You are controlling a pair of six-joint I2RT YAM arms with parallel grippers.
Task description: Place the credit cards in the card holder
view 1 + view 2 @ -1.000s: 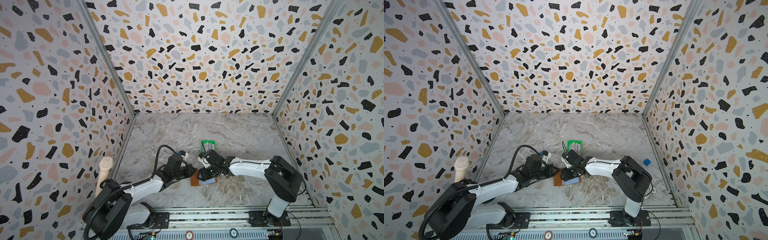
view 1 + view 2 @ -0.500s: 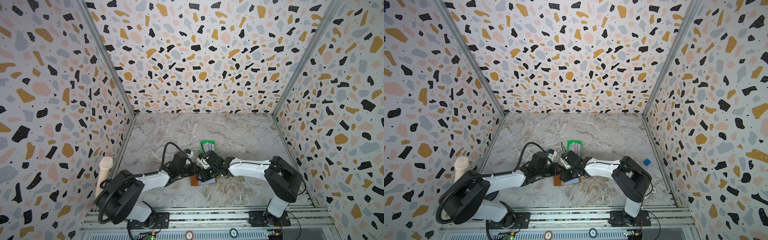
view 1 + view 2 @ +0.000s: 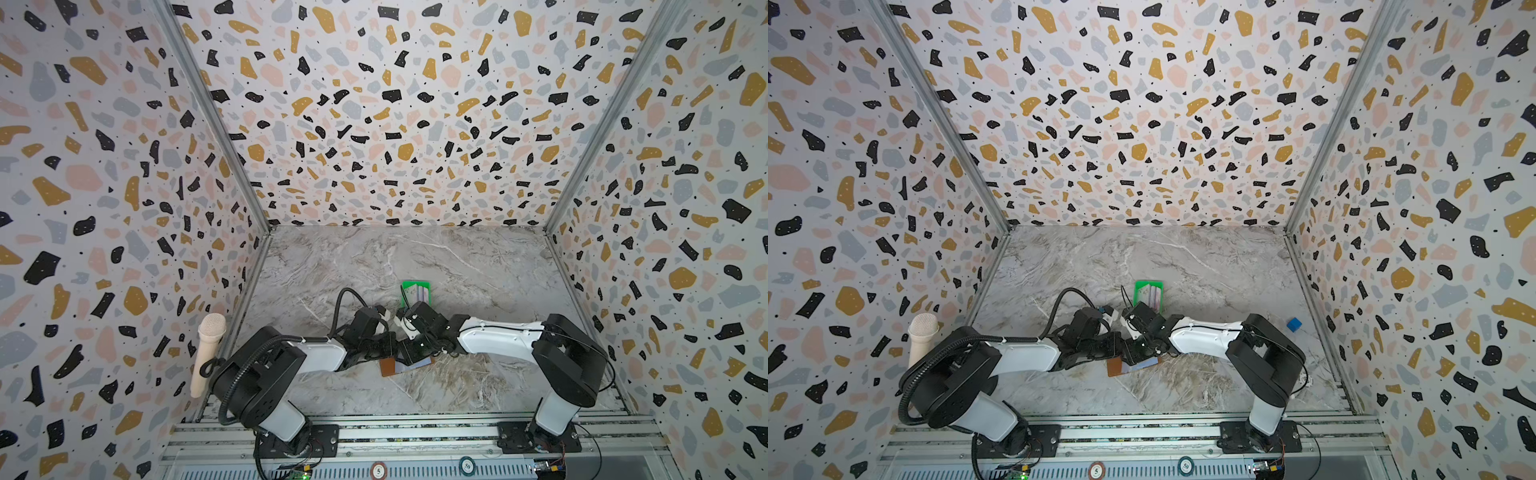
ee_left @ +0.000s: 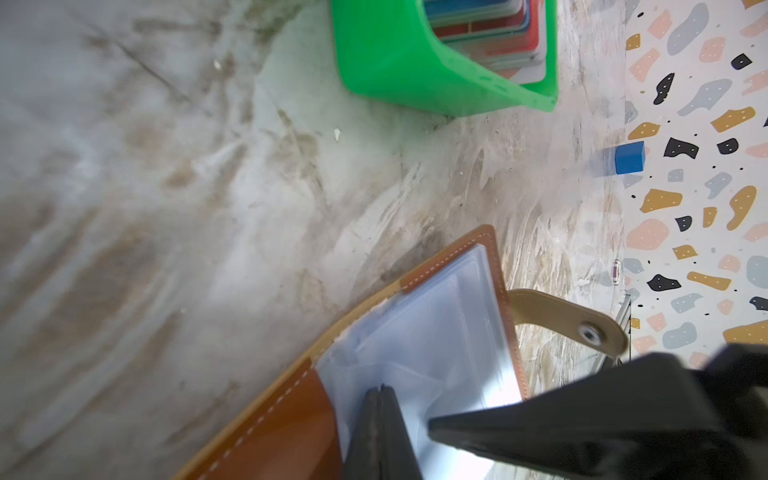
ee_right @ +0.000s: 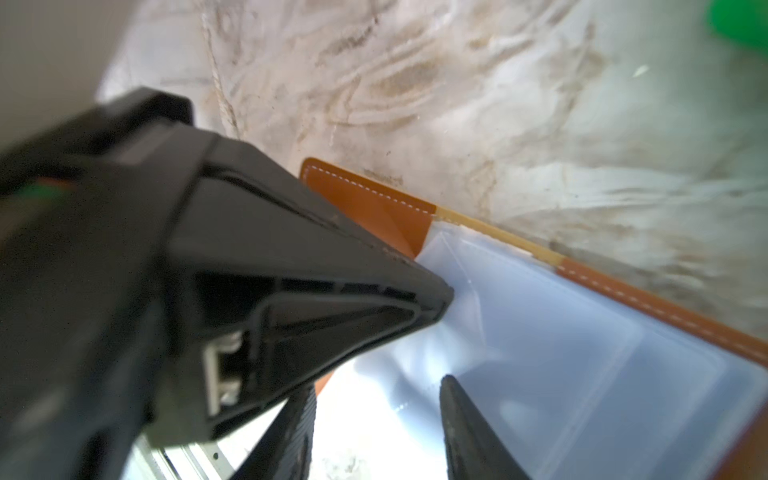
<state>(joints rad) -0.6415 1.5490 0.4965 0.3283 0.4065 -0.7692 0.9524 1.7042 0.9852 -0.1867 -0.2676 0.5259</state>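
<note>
The card holder [image 3: 392, 366] [image 3: 1116, 367] lies open on the marble near the front, brown leather with clear sleeves [image 4: 436, 332] [image 5: 582, 353]. My left gripper [image 4: 380, 388] [image 3: 392, 347] is shut, its tips pressed against the clear sleeves by the fold. My right gripper [image 5: 374, 399] [image 3: 411, 353] meets it from the other side, open, with one finger [image 5: 457, 415] on a sleeve and nothing clearly gripped. The credit cards [image 4: 490, 33] [image 3: 420, 293] [image 3: 1153, 296] stand stacked in a green tray just behind both grippers.
The green tray [image 4: 395, 62] [image 3: 409, 286] [image 3: 1142, 285] sits close behind the holder. A small blue cube [image 3: 1294, 324] [image 4: 629, 157] rests by the right wall. A beige microphone [image 3: 208, 353] hangs at the left wall. Terrazzo walls enclose three sides.
My left gripper, still shut, has come down onto the holder's sleeves. The right gripper has stayed over the holder, nearly still.
</note>
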